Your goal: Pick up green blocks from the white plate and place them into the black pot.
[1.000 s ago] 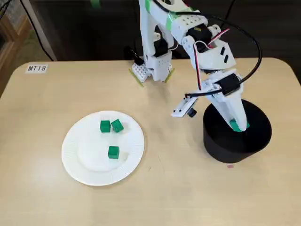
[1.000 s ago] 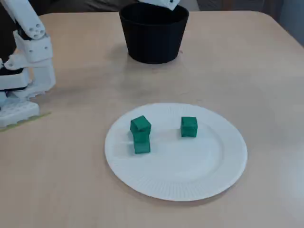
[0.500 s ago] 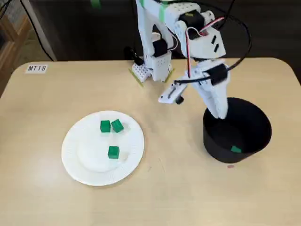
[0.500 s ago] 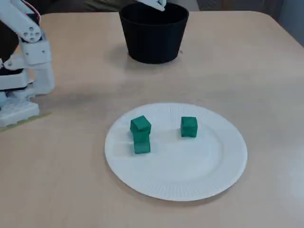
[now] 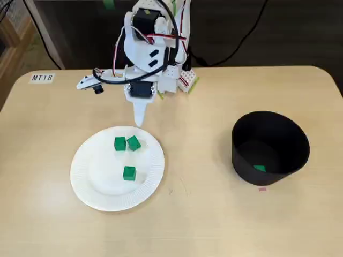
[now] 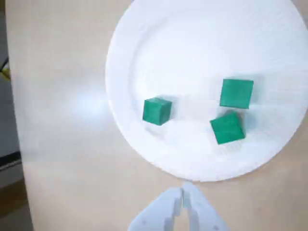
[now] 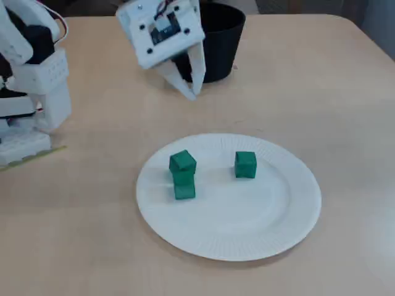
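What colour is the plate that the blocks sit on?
White, with a ribbed rim; the plate shows best in a fixed view.

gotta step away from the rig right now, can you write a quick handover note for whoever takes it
Gripper: shut and empty, hovering above the table just outside the plate rim.
Pot: one green block lies inside.
Plate: three blocks, two of them close together and one apart.
Done: one block is in the pot.
Left: three blocks to pick up and drop in. The gripper has to open before the next grasp.
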Robot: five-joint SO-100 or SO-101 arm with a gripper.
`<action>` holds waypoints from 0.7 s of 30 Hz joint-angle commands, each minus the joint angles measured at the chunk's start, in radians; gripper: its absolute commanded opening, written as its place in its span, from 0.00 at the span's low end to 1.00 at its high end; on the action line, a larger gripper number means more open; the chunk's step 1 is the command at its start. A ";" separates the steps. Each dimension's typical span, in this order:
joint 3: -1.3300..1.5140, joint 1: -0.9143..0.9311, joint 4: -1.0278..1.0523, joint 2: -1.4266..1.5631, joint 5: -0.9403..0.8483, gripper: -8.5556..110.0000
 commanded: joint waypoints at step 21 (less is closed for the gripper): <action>-0.265 -0.034 -0.077 -0.411 0.074 0.24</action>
